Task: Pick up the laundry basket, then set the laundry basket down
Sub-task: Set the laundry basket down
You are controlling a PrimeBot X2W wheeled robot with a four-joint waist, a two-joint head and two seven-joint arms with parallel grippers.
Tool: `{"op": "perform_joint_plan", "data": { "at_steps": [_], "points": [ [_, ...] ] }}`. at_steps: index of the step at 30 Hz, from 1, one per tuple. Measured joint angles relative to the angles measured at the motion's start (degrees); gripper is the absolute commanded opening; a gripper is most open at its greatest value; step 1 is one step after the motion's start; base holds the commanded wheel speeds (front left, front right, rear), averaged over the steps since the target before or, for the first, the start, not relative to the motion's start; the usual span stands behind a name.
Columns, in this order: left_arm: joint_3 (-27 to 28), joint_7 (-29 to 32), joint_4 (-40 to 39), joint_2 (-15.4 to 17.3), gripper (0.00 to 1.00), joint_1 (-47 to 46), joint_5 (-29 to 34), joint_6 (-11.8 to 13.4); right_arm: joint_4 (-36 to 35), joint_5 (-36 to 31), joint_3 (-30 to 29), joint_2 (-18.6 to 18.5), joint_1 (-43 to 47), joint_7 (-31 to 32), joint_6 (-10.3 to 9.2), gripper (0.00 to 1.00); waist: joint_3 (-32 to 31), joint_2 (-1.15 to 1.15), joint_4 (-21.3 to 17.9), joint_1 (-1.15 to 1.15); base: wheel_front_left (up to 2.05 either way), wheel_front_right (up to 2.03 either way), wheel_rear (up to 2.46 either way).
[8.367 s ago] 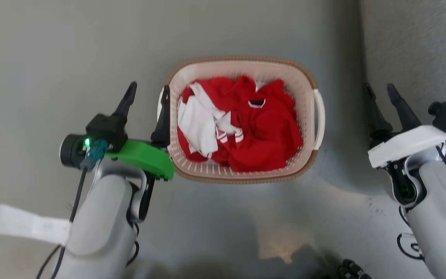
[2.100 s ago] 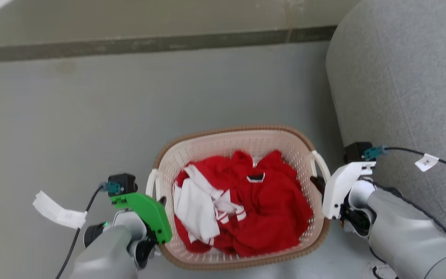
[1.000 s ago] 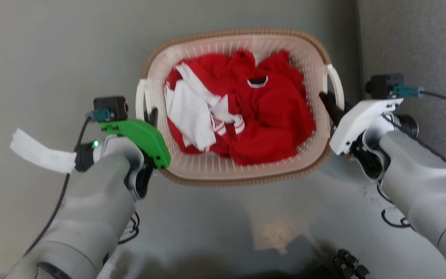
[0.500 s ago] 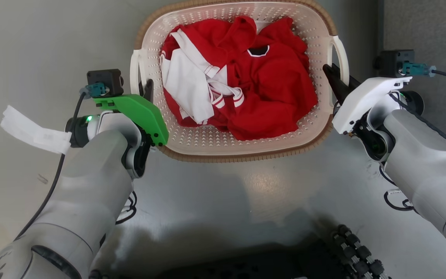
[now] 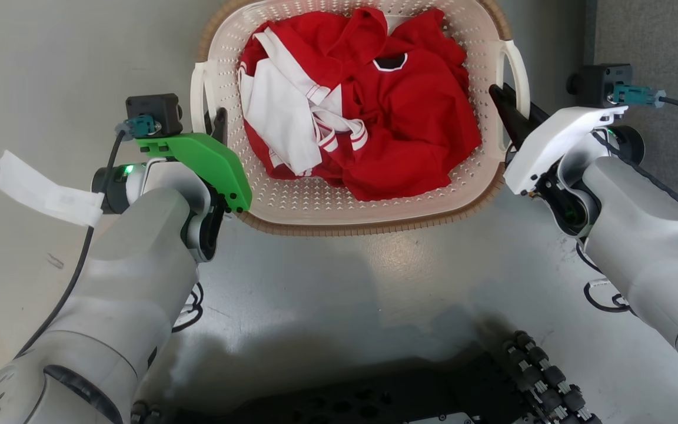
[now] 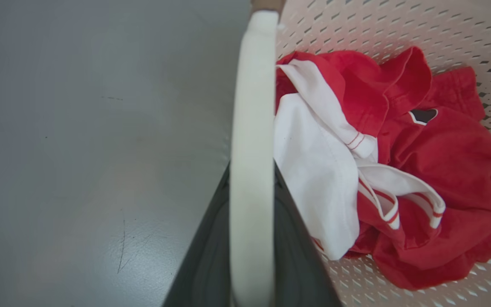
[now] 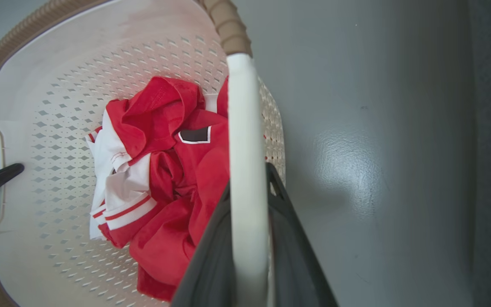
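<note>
Floor [image 5: 374, 282]: grey, smooth, glossy in patches; spread beneath and all round the laundry basket [image 5: 339, 203].
Grey textured surface [image 5: 657, 41]: stood just right of the basket, beyond its right side; kind could not be told.
Basket: cream-white and perforated, edged by a brown woven-look rim [image 5: 368, 228]; sat between the two grippers, far end cut off at the top of the head view; resting on the floor or raised off it, could not be told.
Red garment [image 5: 415, 141]: crumpled, filled most of the basket's inside, dark collar patch facing up.
White garment [image 5: 277, 126]: red-striped at the cuffs, lay on the red one toward the basket's left side.
Left gripper [image 5: 215, 121]: at the basket's left side, clamped on the left handle [image 6: 252, 128]; one dark finger pressed to either side of the white bar in the left wrist view.
Right gripper [image 5: 507, 103]: at the basket's right side, clamped likewise on the right handle [image 7: 243, 149]; dark fingers hugged both sides of the bar in the right wrist view.
Paper tag [image 5: 45, 188]: white, hung on a cable, well left of the basket.
</note>
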Motion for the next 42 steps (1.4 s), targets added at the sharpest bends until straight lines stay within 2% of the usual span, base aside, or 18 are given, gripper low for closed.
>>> {"op": "perform_joint_plan", "data": {
  "at_steps": [1, 2, 3, 4, 5, 7, 25, 42],
  "points": [
    [-0.13, 0.00, 0.08, 0.00, 0.00, -0.23, 0.00, 0.00, 0.00, 0.05, 0.09, -0.01, -0.13, 0.00, 0.00, 0.00, 0.14, 0.00, -0.02, 0.00, 0.00, 0.00, 0.00],
    [-0.23, 0.00, 0.14, 0.00, 0.12, -0.30, 0.00, 0.00, 0.00, 0.23, 0.15, -0.03, -0.17, -0.01, 0.00, 0.00, 0.26, 0.00, -0.04, 0.00, 0.00, 0.00, 0.00],
    [-0.35, 0.00, 0.20, 0.00, 0.44, -0.30, 0.00, 0.00, 0.02, 0.40, 0.24, -0.03, -0.19, -0.01, 0.00, 0.31, 0.37, 0.00, -0.06, 0.00, 0.00, 0.00, 0.00],
    [-0.47, 0.00, 0.26, 0.01, 0.83, -0.30, -0.01, 0.00, 0.07, 0.41, 0.30, -0.05, -0.21, -0.02, 0.00, 0.91, 0.45, 0.00, -0.08, 0.00, 0.00, 0.00, 0.00],
    [-0.57, 0.01, 0.30, 0.03, 1.00, -0.30, -0.01, -0.01, 0.05, 0.42, 0.41, -0.07, -0.28, -0.22, 0.09, 1.00, 0.51, 0.00, -0.10, 0.00, 0.00, 0.00, 0.00],
    [-0.67, -0.01, 0.33, 0.04, 1.00, -0.30, -0.02, -0.01, -0.05, 0.43, 0.66, 0.13, -0.43, -0.47, 0.60, 1.00, 0.59, 0.00, -0.13, 0.00, 0.00, 0.00, 0.00],
    [-2.11, -0.93, 1.74, -0.02, 1.00, -0.55, -0.36, 0.21, 1.46, 2.05, 1.86, 0.76, -0.93, -0.97, 0.60, 1.00, -1.05, 0.00, -0.33, 0.00, 0.00, 0.00, 0.00],
    [-0.51, -0.99, 2.87, -0.03, 1.00, 2.22, -0.35, -0.42, 3.02, 4.53, 0.76, 1.10, 1.92, -1.02, 0.62, 1.00, -9.91, 0.00, -0.80, -0.01, 0.00, 0.00, 0.00]
  ]
}}
